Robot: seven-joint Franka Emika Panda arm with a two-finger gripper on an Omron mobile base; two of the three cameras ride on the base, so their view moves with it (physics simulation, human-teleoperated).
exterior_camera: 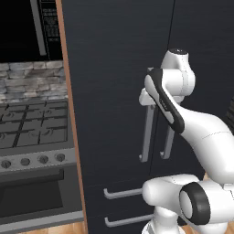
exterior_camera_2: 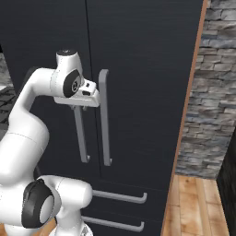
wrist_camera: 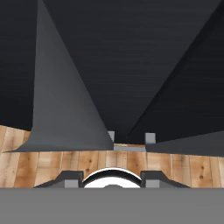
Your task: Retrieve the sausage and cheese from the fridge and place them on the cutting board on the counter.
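At the fridge [exterior_camera_2: 147, 69], both black doors shut, the gripper [exterior_camera_2: 78, 108] sits at the top of the left door's handle [exterior_camera_2: 82, 138], jaws open, presumably to swing that door open. The handle's long axis runs straight up and down, beside its twin [exterior_camera_2: 105, 117]. Sausage and cheese are presumably still inside, unseen. The stove [exterior_camera: 32, 137] stands left of the fridge.

Stove [exterior_camera: 32, 132] sits left of the fridge [exterior_camera: 119, 68], stone wall [exterior_camera_2: 212, 101] right of it, drawers [exterior_camera_2: 120, 197] below the doors.
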